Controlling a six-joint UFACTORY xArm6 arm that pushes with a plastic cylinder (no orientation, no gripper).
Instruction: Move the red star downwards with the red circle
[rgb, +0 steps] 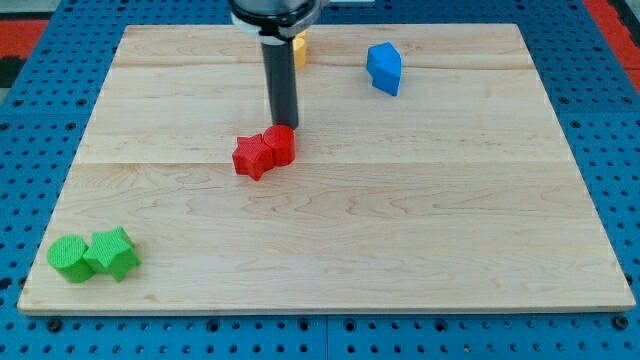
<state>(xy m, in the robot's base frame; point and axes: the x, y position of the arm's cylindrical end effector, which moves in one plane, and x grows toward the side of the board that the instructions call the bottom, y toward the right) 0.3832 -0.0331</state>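
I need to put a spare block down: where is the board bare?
Bare: the whole right half below the blue block, and the bottom middle right of the two green blocks. Crowded: around the red star, red circle and my tip.

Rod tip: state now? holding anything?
My tip: no gripper, holds nothing; sits at the red circle's top edge, red star touching the circle's left.

Looks like a robotics lab bench to me. The pale wooden desk (400, 230) sits on a blue perforated base plate (40, 150) with a regular grid of holes showing past every edge, and a red patch (610, 15) shows beyond the far right corner.
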